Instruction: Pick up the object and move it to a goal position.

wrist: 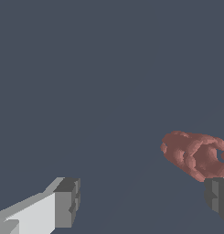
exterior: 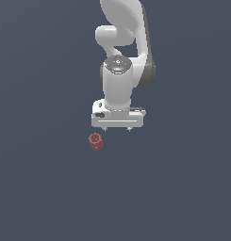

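from my station i see the white panda arm (exterior: 120,56) hanging down over a flat dark grey-blue floor (exterior: 41,188), wrist pointing straight down. the gripper (exterior: 118,129) sits at the bottom of the arm, its wide white body crosswise in the exterior view, with only two short finger stubs showing under it. the fingers stand apart: in the wrist view one dark-tipped finger (wrist: 66,202) is at one side of the frame and the other fingertip (wrist: 218,195) at the far side, with bare floor showing across the wide gap between them, and nothing held. the object, a small reddish-brown ribbed cylinder (exterior: 95,141), stands upright on the floor, hollow end facing up. in the exterior view it is just below the gripper and toward the exterior view's left, near the corner of the gripper body, apart from it. in the wrist view the cylinder (wrist: 195,155) shows its bumpy rings and open bore, standing close by the second fingertip, off to that side of the gap, not centred between the fingers. i cannot tell whether that fingertip touches it; a thin strip of floor seems to separate them.
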Controlling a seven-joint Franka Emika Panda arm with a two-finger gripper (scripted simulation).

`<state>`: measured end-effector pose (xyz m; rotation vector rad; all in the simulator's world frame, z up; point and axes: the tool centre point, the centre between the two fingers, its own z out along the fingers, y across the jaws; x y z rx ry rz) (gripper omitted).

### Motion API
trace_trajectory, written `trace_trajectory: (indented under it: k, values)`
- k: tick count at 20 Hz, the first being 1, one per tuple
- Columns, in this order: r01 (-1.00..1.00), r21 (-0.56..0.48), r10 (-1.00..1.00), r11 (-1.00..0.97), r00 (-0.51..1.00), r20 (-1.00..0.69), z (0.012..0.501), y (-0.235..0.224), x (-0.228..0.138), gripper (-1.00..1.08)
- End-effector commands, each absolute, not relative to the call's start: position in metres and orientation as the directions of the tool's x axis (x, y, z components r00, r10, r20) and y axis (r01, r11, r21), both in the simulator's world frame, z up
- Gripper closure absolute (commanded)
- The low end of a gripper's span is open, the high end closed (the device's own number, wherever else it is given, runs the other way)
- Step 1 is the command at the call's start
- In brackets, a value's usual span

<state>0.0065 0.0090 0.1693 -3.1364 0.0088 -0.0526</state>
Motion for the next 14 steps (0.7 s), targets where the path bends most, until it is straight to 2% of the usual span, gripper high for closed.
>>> trace_trajectory:
  k: [1, 14]
  values:
    - [-0.006, -0.005, -0.006, -1.0, 0.999, 0.034, 0.169, 0.009, 0.007, -0.92]
    - [-0.04, -0.011, -0.041, -0.999, 0.998, 0.042, 0.18, -0.008, 0.005, -0.92]
